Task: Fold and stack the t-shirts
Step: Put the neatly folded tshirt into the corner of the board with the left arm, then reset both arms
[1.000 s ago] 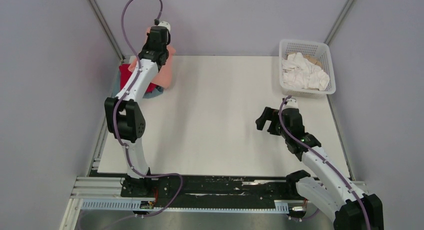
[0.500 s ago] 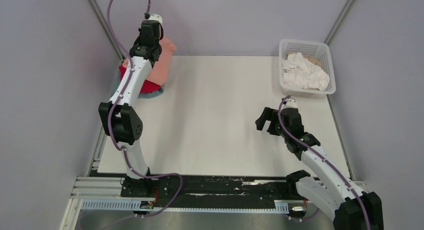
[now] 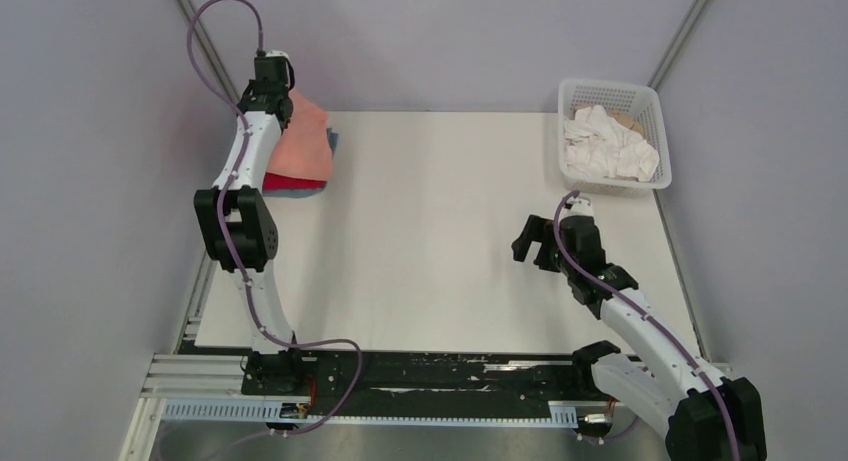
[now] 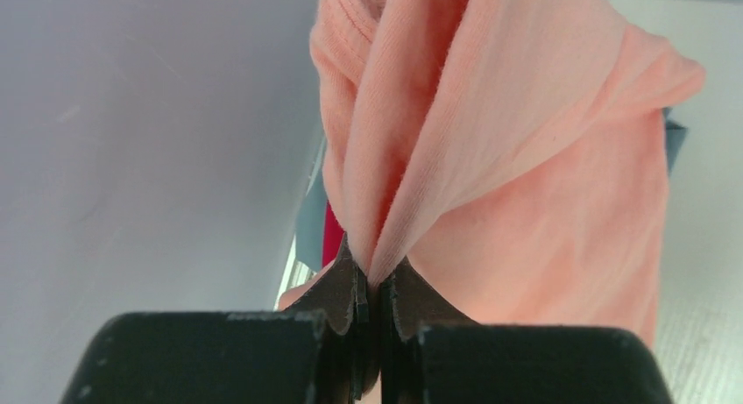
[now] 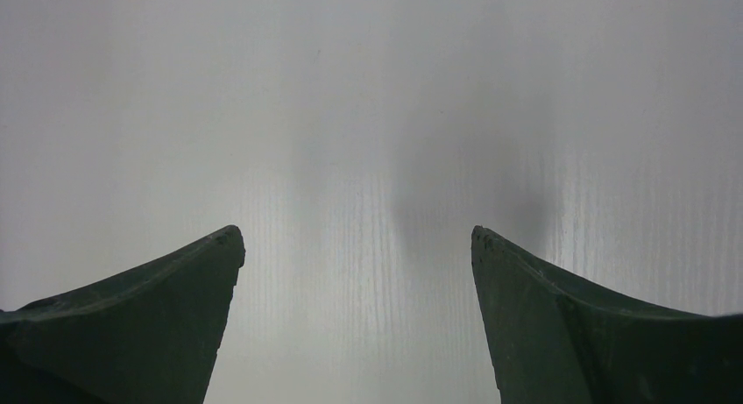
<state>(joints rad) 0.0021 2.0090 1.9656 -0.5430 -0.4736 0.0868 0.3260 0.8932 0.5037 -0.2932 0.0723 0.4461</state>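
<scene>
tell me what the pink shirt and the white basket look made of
Salmon-pink t-shirt: soft matte knit cloth, probably cotton jersey; it drapes in folds, with fine fuzz. Basket: white rigid plastic, likely moulded, judging by its regular lattice walls.

— Arms?
— Two: left arm (image 3: 247, 159), right arm (image 3: 645, 331); white shells, black joints.
— Cables?
— Purple cable (image 3: 212, 9) behind left claw (image 4: 375, 286); another behind right claw (image 5: 355, 237).
— Fingers (image 5: 140, 325)?
— Dark tapering wedges; green light (image 3: 603, 278) behind right claw.
</scene>
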